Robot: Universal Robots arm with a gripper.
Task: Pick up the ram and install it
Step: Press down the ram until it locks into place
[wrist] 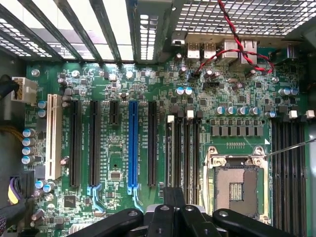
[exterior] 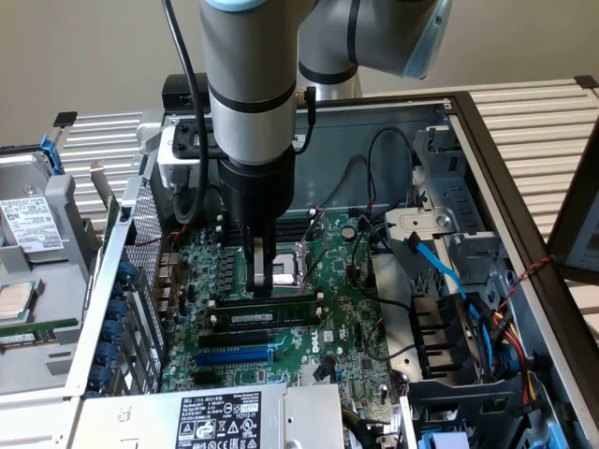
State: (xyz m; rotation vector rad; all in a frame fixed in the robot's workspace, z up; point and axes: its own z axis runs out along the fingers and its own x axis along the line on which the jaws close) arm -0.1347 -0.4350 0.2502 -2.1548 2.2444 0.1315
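In the exterior view, the Universal Robots arm reaches down into an open computer case (exterior: 487, 140), its gripper (exterior: 265, 281) hanging low over the green motherboard (exterior: 346, 327). The fingers (exterior: 256, 269) are drawn narrow, almost together, with their tips right at the top edge of the ram (exterior: 267, 305). The ram stands on its long edge in one of the memory slots, a thin green stick with black chips along it, lying crosswise just in front of the silver CPU socket (exterior: 292, 260). Whether the fingers pinch the stick or merely press on it cannot be told. Beside the ram, on the near side, run a long black slot (exterior: 239, 338) and a blue slot (exterior: 234, 356). On the exterior view's right a light blue cable (exterior: 440, 267) crosses a drive cage, and red and black wires (exterior: 510, 327) trail along the case wall. On the exterior view's left a hard drive (exterior: 30, 224) lies on a grey metal bracket outside the case.

In the wrist view, the black finger linkage (wrist: 170, 217) sits close to the camera with the motherboard (wrist: 118, 163) spread beyond it. The blue expansion slot (wrist: 133, 145) stands among black ones (wrist: 75, 143), with a white slot (wrist: 51, 143) near the board's edge. The open CPU socket (wrist: 237, 185) lies between two banks of memory slots (wrist: 182, 148). A twisted red and black wire (wrist: 232, 47) loops over the rear ports. The ram's long edge shows beyond the fingers here.
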